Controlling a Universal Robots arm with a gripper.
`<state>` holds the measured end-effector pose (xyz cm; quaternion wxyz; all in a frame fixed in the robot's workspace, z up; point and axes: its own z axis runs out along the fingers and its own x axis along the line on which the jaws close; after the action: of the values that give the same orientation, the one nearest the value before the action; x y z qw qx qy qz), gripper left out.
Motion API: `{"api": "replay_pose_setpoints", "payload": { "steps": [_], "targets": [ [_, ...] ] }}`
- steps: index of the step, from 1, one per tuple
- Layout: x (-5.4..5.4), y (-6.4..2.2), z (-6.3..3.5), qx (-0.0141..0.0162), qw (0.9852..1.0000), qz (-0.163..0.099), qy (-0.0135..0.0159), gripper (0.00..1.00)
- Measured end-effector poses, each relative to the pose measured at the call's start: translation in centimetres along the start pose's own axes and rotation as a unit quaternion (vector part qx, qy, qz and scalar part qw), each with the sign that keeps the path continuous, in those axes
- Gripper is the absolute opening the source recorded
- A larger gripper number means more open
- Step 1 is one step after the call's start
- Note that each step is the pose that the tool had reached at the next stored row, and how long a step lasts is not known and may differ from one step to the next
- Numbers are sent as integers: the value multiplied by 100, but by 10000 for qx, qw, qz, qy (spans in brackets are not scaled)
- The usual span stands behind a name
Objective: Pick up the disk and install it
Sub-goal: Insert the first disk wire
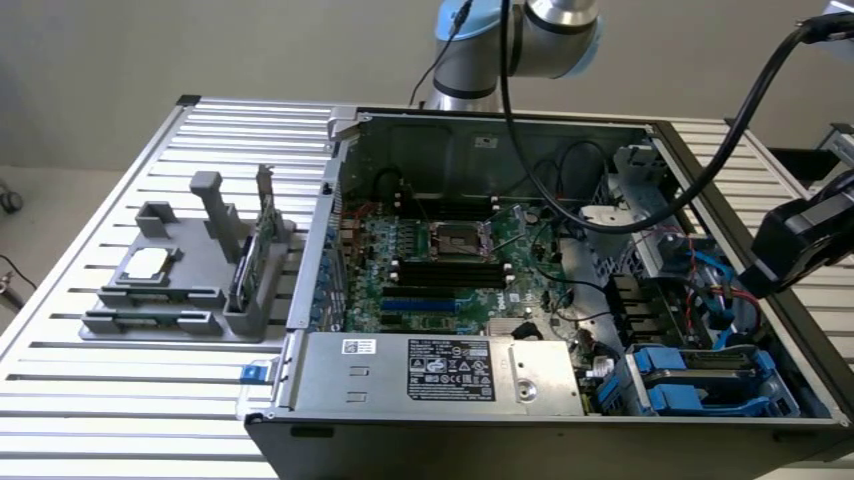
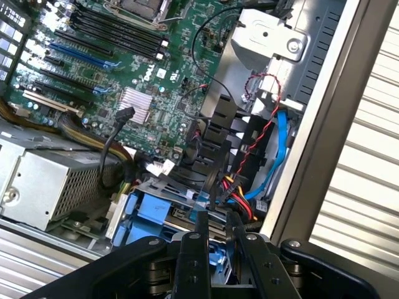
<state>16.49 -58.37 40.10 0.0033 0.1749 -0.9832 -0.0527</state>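
1. We see an open black desktop computer case (image 1: 534,450) lying on its side on the slatted aluminium tabletop (image 1: 120,400), with its green motherboard (image 1: 441,260) facing up.
2. The disk (image 1: 694,372), a flat silver-grey hard drive in a blue plastic frame, sits in the drive bay in a corner of the case. In the exterior view that is at about 4 o'clock from the motherboard, near the silver box-shaped power supply (image 1: 441,370).
3. The black two-fingered claw (image 2: 218,218) hangs above that bay, at about 3 o'clock in the exterior view, apart from the disk.
4. Its fingers (image 2: 193,261) stand slightly apart, released, and we see nothing gripped between them.
5. At 9 o'clock, outside the case, a grey plastic fixture (image 1: 160,325) carries a small square silver chip (image 1: 147,263) and a thin green circuit card (image 1: 247,265) standing on edge.
6. A thick black cable (image 1: 747,110) loops over the case at 2 o'clock.
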Motion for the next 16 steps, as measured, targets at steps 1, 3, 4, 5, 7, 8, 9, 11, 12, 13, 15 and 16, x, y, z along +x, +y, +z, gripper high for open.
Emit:
{"api": "replay_pose_setpoints", "payload": {
  "steps": [1,3,4,5,7,8,9,11,12,13,15,16],
  "targets": [
    [-2,-1,0,-1,10000,0,1,26],
    [-6,-2,0,-1,10000,0,4,26],
    [-8,-3,0,-2,10000,1,5,26],
    [-10,-4,0,-3,10000,1,6,26],
    [-14,-5,0,-3,10000,1,9,26],
    [-16,-6,0,-4,10000,1,10,26],
    [-19,-7,0,-4,10000,1,11,26],
    [-23,-8,0,-5,10000,2,14,26],
    [-25,-9,0,-6,10000,2,15,26],
    [-27,-10,0,-6,10000,2,17,26],
    [-31,-11,0,-7,10000,2,19,26],
    [-33,-12,0,-8,10000,2,20,26]
  ]
}}
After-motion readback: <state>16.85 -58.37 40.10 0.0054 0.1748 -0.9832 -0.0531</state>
